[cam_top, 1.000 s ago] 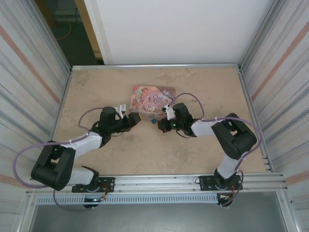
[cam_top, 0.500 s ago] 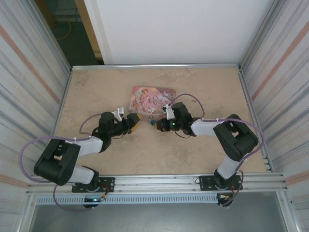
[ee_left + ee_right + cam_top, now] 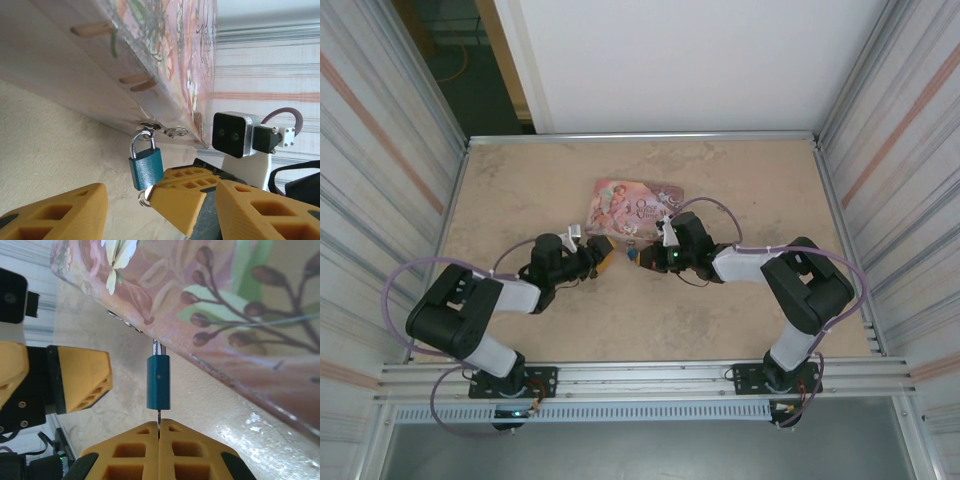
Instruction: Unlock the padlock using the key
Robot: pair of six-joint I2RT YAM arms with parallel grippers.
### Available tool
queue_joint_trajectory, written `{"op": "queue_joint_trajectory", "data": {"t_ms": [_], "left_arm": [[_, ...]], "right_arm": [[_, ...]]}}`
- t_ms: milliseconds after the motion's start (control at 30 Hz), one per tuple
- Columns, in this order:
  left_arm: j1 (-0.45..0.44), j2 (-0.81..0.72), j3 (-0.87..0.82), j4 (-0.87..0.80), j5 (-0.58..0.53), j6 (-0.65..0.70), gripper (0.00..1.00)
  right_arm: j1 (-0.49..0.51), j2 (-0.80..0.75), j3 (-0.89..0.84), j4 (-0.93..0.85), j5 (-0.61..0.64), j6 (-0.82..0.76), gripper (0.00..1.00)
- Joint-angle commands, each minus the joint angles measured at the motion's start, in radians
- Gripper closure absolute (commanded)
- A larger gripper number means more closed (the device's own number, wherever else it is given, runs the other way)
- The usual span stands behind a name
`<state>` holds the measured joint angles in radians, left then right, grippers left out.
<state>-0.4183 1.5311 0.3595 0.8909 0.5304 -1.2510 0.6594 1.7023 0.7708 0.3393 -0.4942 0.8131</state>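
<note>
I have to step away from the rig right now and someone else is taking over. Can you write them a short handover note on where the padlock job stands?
Left gripper: open, holding nothing, beside the padlock without touching it.
Right gripper: shut on the key, whose blade runs up into the padlock's underside.
The padlock hangs by its shackle from the clasp on the pink tin.
Done: key picked up and apparently inserted.
Left: turn the key and free the shackle, which looks closed.
</note>
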Motion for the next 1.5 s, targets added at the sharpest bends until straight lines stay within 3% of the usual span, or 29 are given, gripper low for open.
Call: {"op": "queue_joint_trajectory", "data": {"t_ms": [0, 967, 1467], "left_arm": [[-0.01, 0.02, 0.007, 0.051, 0.003, -0.012, 0.42], [-0.064, 0.317, 0.021, 0.445, -0.022, -0.246, 0.55], [-0.074, 0.395, 0.037, 0.526, -0.038, -0.3, 0.65]], "right_arm": [[0.013, -0.018, 0.036, 0.054, -0.003, 0.058, 1.0], [0.031, 0.006, 0.064, 0.039, 0.004, 0.086, 1.0], [0.044, 0.009, 0.067, 0.042, 0.005, 0.103, 1.0]]}}
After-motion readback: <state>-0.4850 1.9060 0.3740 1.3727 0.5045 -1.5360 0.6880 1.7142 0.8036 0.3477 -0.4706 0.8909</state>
